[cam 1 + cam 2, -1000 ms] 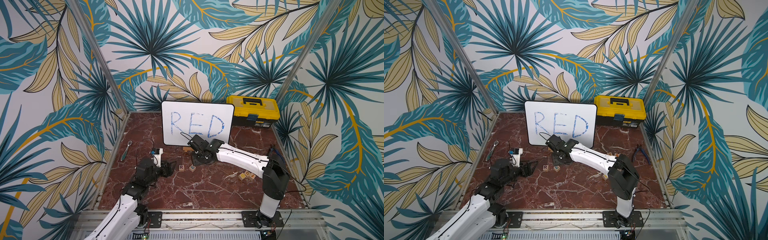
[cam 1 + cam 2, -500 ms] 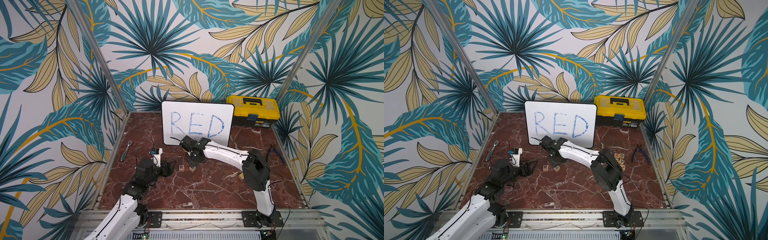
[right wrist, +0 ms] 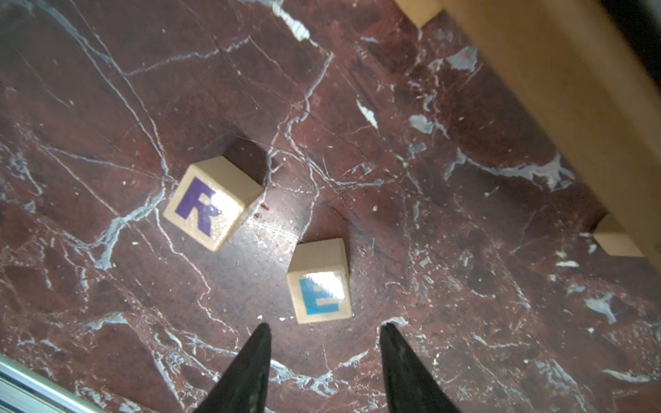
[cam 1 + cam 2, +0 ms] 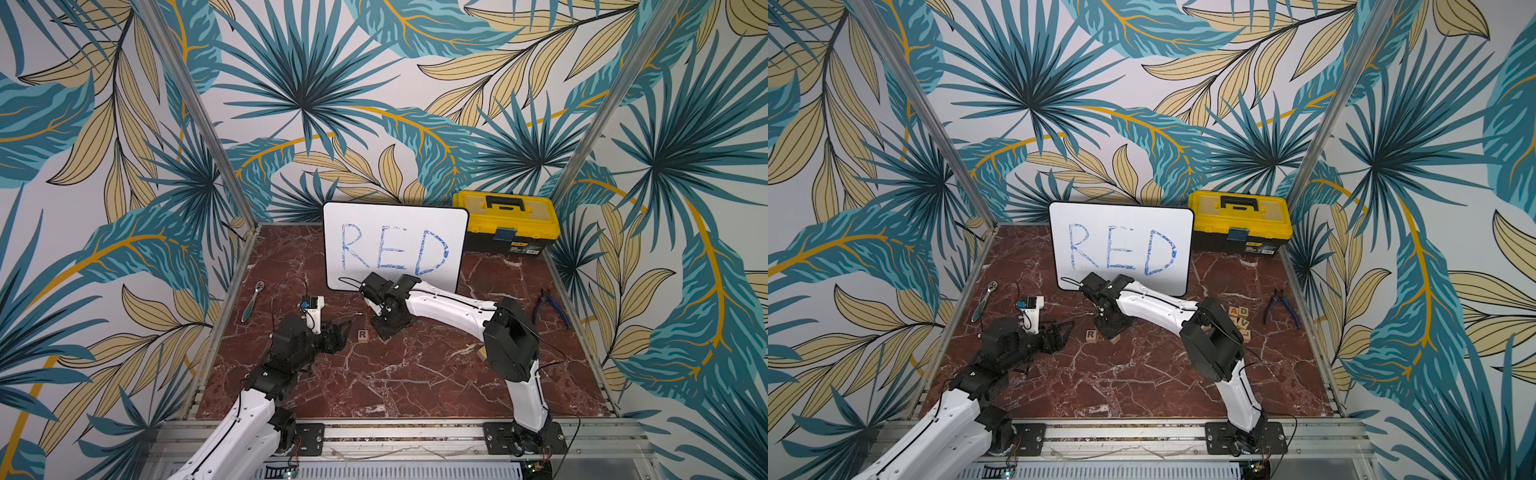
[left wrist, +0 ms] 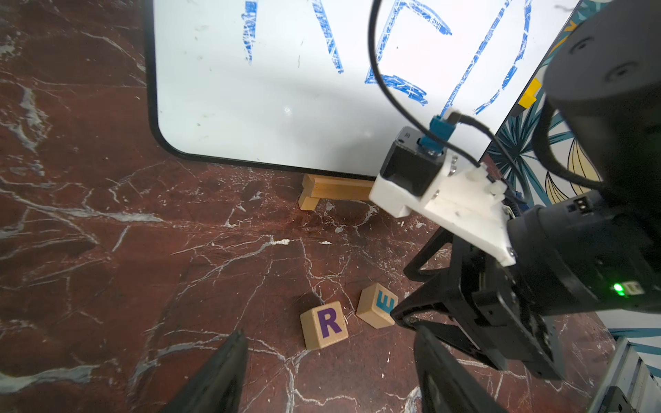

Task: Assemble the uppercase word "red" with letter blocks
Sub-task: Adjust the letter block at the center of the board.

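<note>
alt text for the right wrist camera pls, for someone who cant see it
The right hand hangs open over a red-brown marble table, its two black fingertips just short of a wooden E block. An R block lies apart from it, turned at a different angle; a wooden strip crosses one corner.

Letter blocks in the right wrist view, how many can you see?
2. The R block sits alone; the E block lies apart from it, just beyond the right hand's open fingertips. Other blocks, outside this view, are partly hidden by the right arm.
</note>
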You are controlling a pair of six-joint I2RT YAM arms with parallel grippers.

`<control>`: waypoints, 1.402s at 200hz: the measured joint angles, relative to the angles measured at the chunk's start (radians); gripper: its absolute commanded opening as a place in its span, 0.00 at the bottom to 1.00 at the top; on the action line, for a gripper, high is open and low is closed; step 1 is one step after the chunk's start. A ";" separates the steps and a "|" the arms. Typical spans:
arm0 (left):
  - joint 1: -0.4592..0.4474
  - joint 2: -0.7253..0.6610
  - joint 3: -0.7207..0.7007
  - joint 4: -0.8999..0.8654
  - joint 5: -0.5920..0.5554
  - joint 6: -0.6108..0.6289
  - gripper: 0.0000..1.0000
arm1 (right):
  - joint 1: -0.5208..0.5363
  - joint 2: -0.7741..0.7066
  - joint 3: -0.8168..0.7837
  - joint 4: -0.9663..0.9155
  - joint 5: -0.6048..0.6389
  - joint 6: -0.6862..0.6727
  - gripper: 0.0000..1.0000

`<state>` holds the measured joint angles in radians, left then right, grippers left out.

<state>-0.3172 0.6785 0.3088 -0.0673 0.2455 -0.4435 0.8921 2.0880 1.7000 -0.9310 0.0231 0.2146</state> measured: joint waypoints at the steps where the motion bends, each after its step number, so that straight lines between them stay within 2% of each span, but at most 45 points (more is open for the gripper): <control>1: 0.000 0.000 0.000 0.000 0.000 0.000 0.74 | 0.000 0.002 0.000 -0.001 -0.002 -0.001 0.51; 120: 0.000 -0.013 -0.007 0.000 -0.003 -0.002 0.74 | 0.000 0.062 0.021 -0.025 -0.005 -0.025 0.51; 168: 0.000 -0.021 -0.008 0.000 -0.004 -0.002 0.74 | 0.000 0.098 0.023 -0.014 -0.006 -0.019 0.47; 223: 0.000 -0.029 -0.008 0.000 -0.006 -0.004 0.74 | 0.000 0.104 0.026 -0.009 -0.006 -0.004 0.40; 250: 0.000 -0.029 -0.008 0.000 -0.006 -0.008 0.74 | 0.000 0.104 0.026 -0.010 -0.005 0.016 0.29; 280: 0.000 -0.029 -0.008 0.000 -0.006 -0.010 0.74 | 0.000 0.104 0.038 -0.016 -0.006 0.049 0.26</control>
<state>-0.3172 0.6498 0.3008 -0.0677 0.2390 -0.4534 0.8921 2.1921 1.7378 -0.9470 0.0174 0.2634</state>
